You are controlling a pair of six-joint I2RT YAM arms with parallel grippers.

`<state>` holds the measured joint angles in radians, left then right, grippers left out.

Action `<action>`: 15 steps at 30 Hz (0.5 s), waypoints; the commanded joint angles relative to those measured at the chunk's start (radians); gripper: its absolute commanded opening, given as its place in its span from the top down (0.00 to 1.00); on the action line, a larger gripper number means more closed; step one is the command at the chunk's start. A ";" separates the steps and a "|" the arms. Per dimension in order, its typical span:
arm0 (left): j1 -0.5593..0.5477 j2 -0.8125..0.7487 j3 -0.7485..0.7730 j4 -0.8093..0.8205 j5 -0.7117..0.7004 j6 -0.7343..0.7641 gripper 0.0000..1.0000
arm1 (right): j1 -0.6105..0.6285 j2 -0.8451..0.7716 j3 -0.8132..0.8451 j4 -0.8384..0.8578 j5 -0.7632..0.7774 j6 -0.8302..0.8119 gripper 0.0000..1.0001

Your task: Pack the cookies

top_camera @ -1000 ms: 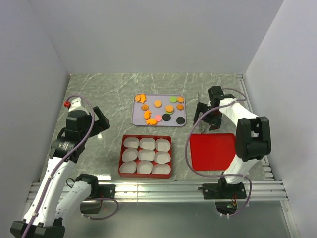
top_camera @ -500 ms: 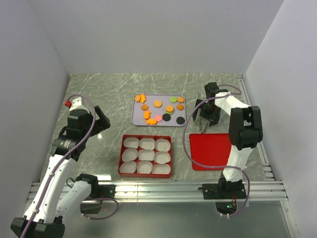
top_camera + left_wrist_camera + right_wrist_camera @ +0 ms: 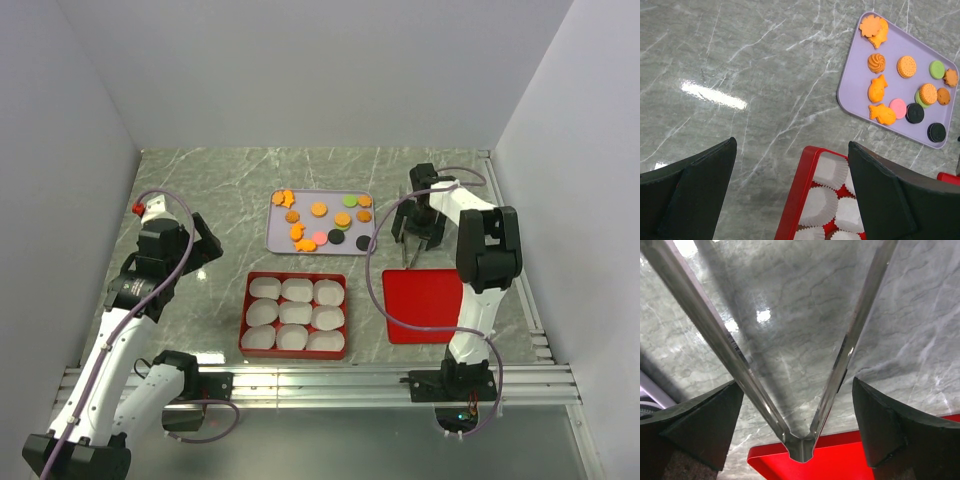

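Observation:
The cookies (image 3: 322, 222) lie loose on a lilac tray (image 3: 275, 240) at the middle back; they also show in the left wrist view (image 3: 906, 66). A red box (image 3: 244, 318) with several white paper cups stands in front of the tray. My left gripper (image 3: 200, 245) is open and empty, above the table left of the box's rim (image 3: 795, 195). My right gripper (image 3: 418, 228) is open and hangs over metal tongs (image 3: 730, 347) that lie on the table. The tongs' two arms run between my fingers, with the hinge end near the red lid (image 3: 840, 462).
The flat red lid (image 3: 425, 305) lies right of the box, close to the right arm's base. White walls close in the left, back and right sides. A metal rail runs along the near edge. A corner of the lilac tray (image 3: 650, 390) shows at the left of the right wrist view.
My right gripper has moved down and a little farther back, and now sits over the tongs beyond the red lid. The left arm has barely moved.

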<state>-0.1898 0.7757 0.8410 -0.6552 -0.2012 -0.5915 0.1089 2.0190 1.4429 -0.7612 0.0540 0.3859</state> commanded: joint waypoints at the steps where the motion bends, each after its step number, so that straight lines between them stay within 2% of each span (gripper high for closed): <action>1: -0.002 0.002 0.003 0.025 -0.017 -0.008 0.01 | 0.006 0.007 0.004 0.022 0.033 0.024 0.09; 5: 0.000 0.002 0.003 0.026 -0.017 -0.008 0.01 | 0.006 -0.017 -0.025 0.060 0.058 0.031 0.19; 7: -0.002 0.000 0.001 0.026 -0.015 -0.008 0.01 | 0.006 -0.029 -0.039 0.072 0.058 0.033 0.21; 8: -0.002 0.000 0.001 0.026 -0.015 -0.008 0.01 | 0.006 -0.034 -0.038 0.074 0.056 0.033 0.27; 15: -0.002 -0.001 0.001 0.029 -0.009 -0.005 0.01 | 0.005 -0.040 -0.003 0.053 0.047 0.018 0.45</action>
<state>-0.1898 0.7769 0.8410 -0.6548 -0.2073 -0.5915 0.1089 2.0075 1.4204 -0.7162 0.0853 0.4061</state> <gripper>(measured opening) 0.995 0.564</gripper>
